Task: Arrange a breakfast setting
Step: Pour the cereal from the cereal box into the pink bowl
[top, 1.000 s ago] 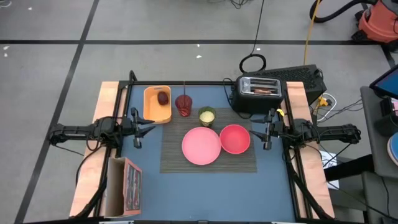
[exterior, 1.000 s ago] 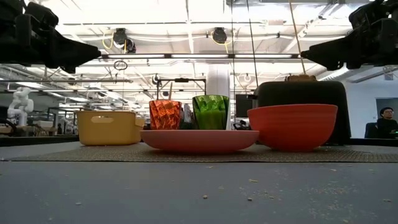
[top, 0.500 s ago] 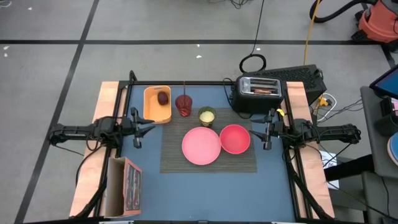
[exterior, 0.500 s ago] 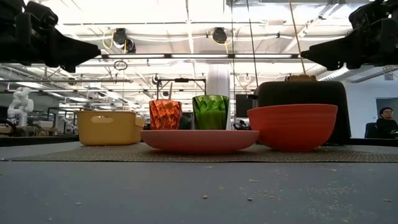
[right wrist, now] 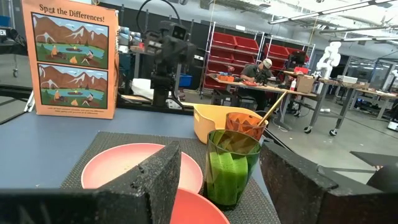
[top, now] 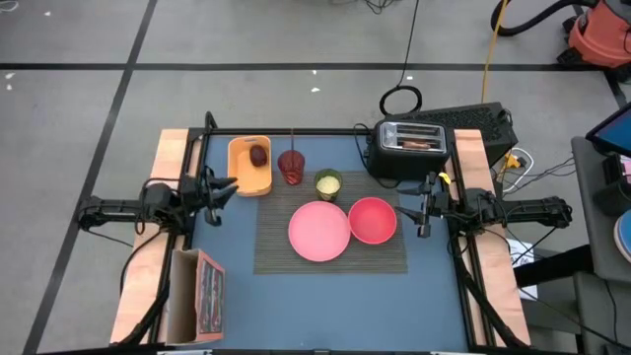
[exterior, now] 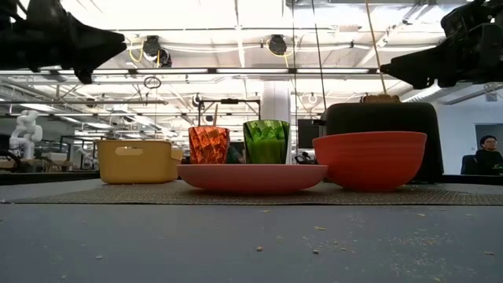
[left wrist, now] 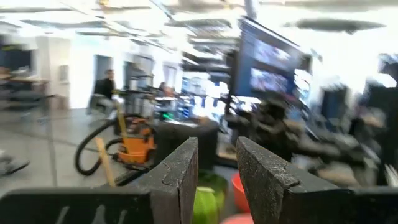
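Note:
The flat pink plate [top: 318,232] and the pink-red bowl [top: 373,219] rest side by side on the dark woven placemat [top: 286,258]. The green cup [top: 328,183] stands at the mat's far edge, the red tumbler [top: 292,166] just beyond it. The dark-red fruit [top: 258,155] lies in a yellow tub [top: 248,168]. A brown toast slice [top: 419,144] sticks out of the black toaster [top: 406,153]. My left gripper [top: 225,187] hovers open and empty near the tub. My right gripper [top: 422,209] hovers open and empty to the right of the bowl.
An upright picture box [top: 200,293] stands at the near left of the table. The toaster fills the far right corner. Bare blue tabletop lies in front of the mat [exterior: 251,236]. People sit at benches in the room behind [right wrist: 255,71].
My left gripper has drawn back toward the table's left edge and a little toward the far edge, rising and turning toward the yellow tub. The right arm and all the tableware have stayed where they were.

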Action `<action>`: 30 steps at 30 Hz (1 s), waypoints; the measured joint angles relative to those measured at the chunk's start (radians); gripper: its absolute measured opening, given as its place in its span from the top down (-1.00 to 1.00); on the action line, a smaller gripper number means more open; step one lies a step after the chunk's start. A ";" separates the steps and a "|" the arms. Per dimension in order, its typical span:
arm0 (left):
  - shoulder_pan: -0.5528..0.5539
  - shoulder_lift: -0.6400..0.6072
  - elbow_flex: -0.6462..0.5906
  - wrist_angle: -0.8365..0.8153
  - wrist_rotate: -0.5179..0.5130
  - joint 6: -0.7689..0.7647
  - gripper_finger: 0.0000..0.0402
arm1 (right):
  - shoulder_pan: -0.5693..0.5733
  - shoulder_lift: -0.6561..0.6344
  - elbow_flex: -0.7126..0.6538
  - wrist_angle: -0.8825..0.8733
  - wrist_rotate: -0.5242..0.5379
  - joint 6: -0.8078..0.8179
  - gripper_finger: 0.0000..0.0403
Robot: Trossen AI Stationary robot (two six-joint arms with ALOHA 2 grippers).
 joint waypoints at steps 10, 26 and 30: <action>0.001 0.000 0.000 0.092 -0.106 -0.083 0.09 | 0.000 0.000 0.000 0.000 0.000 0.000 -0.04; -0.015 0.071 0.273 0.070 -0.123 -0.087 -0.28 | 0.000 0.000 0.000 0.000 0.000 0.000 -0.04; -0.017 0.214 0.464 -0.129 -0.145 -0.111 -0.28 | 0.000 0.000 0.000 0.000 0.000 0.000 -0.04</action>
